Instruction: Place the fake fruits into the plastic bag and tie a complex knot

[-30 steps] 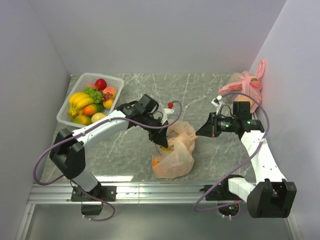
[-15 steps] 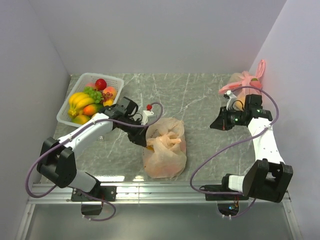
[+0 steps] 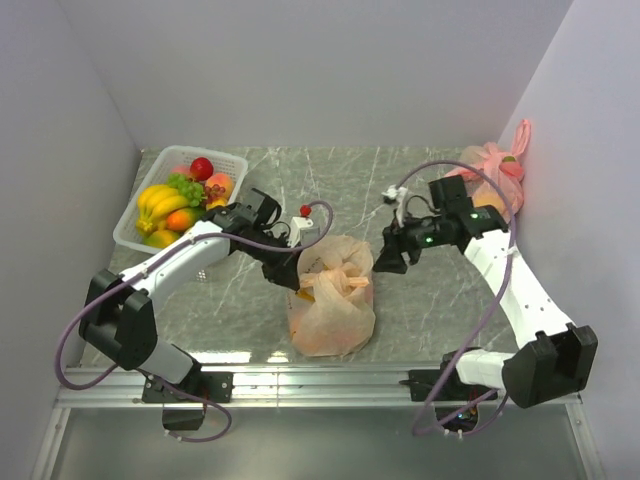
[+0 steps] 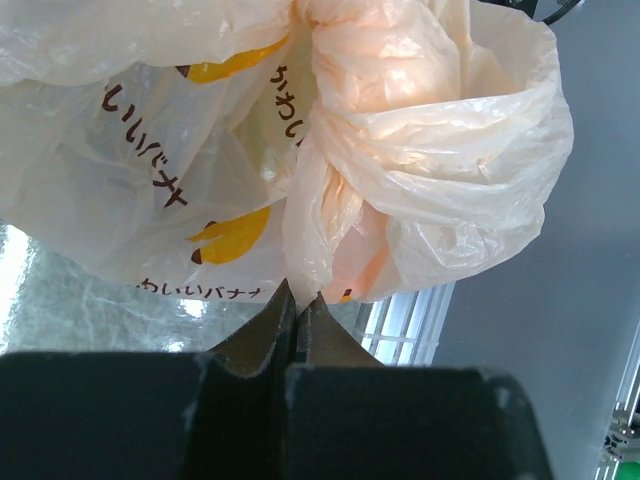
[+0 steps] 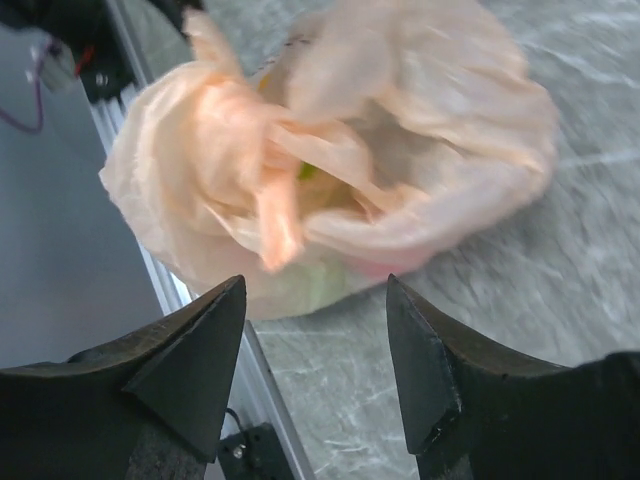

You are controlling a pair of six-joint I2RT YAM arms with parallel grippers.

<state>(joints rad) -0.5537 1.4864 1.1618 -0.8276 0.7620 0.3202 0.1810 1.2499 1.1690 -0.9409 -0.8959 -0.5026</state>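
Observation:
The peach-orange plastic bag [image 3: 332,300] lies on the marble table near the front edge, with its handles twisted into a knot [image 3: 346,283] on top. My left gripper [image 3: 294,277] is at the bag's left side. Its jaws are shut, and the bag's film [image 4: 330,200] narrows down into the tips [image 4: 298,292]. My right gripper [image 3: 386,261] hovers just right of the bag. It is open, with only table between its fingertips [image 5: 315,282]; the bag [image 5: 400,130] and its twisted tie [image 5: 272,205] lie just beyond them. Something green [image 5: 305,172] shows through the film. More fake fruits [image 3: 186,196] fill the basket.
A white mesh basket [image 3: 130,232] stands at the back left. A pink tied bag [image 3: 492,170] leans against the right wall at the back. The metal rail [image 3: 300,380] runs along the table's front edge, just below the bag.
My right gripper let go, swung back to the right wall, then came back to the bag with its jaws open. The bag slumped from its stretched state. My left gripper moved left and stayed shut.

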